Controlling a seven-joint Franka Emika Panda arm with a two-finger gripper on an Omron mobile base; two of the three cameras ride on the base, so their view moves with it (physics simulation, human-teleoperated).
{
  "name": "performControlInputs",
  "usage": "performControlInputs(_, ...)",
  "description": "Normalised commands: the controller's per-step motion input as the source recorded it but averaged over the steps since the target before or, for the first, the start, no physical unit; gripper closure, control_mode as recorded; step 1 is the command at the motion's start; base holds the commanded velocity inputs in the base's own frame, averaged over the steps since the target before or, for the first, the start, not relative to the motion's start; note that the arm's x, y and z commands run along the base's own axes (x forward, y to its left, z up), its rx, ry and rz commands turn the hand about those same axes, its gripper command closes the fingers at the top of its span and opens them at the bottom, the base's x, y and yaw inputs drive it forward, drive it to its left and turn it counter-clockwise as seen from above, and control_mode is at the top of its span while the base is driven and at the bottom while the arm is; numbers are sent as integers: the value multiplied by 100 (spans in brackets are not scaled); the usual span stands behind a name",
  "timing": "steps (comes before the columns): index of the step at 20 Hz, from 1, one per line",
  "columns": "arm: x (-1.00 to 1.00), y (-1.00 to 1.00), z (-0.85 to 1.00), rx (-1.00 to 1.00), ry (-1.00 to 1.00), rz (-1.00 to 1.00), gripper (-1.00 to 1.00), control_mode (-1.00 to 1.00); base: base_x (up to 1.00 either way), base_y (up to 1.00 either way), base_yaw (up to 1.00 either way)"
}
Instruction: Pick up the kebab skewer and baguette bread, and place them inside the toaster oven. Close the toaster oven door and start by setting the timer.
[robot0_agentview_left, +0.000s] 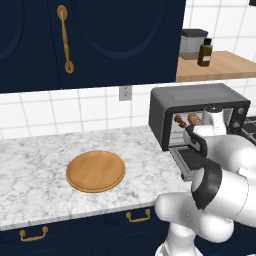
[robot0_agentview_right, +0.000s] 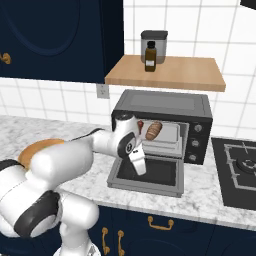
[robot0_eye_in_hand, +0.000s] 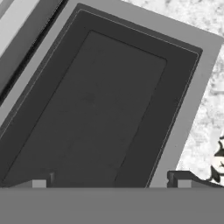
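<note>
— Marble table (robot0_agentview_left: 35, 165) runs under white wall tiles and navy cupboards; what sits on it?

— Toward the left, a round wooden plate (robot0_agentview_left: 95, 171), bare. To the right stands the toaster oven (robot0_agentview_right: 161, 106), dark and boxy, with its knob panel on the right side.

— And what is inside?

— On the rack, the baguette bread (robot0_agentview_right: 154, 130) lies tilted, and just left of it the kebab skewer (robot0_agentview_right: 140, 125) shows as a thin reddish bit. From the left base view both show through the opening, skewer (robot0_agentview_left: 179, 119) left of the loaf (robot0_agentview_left: 194, 119).

— Is the oven shut?

— No. The toaster oven door (robot0_agentview_right: 150, 172) lies dropped flat onto the table in front of the box, window facing up.

— Where is the pincer?

— Over that lowered door, pointing down at it (robot0_agentview_right: 139, 166). In the hand view its two dark tips stand far apart near the bottom corners (robot0_eye_in_hand: 111, 183), fully spread with nothing between them, and the door's dark glass (robot0_eye_in_hand: 92, 105) with its grey frame lies beneath.

— Anything else in the room?

— A wooden shelf (robot0_agentview_right: 170, 75) above the oven carries a brown bottle (robot0_agentview_right: 150, 57) and a grey canister (robot0_agentview_right: 154, 42) behind it. The right base view also shows a black stove (robot0_agentview_right: 240, 170) beside the oven.
</note>
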Motion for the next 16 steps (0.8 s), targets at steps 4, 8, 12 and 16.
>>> performControlInputs(4,-98,5,39,3,6,7,-100,-100,0,0,0)
performControlInputs(8,-99,7,32,2,14,26,-100,-100,0,0,0)
performControlInputs(12,-86,16,7,3,9,27,-100,-100,0,0,0)
performControlInputs(16,-23,25,-2,1,12,17,-100,-100,0,0,0)
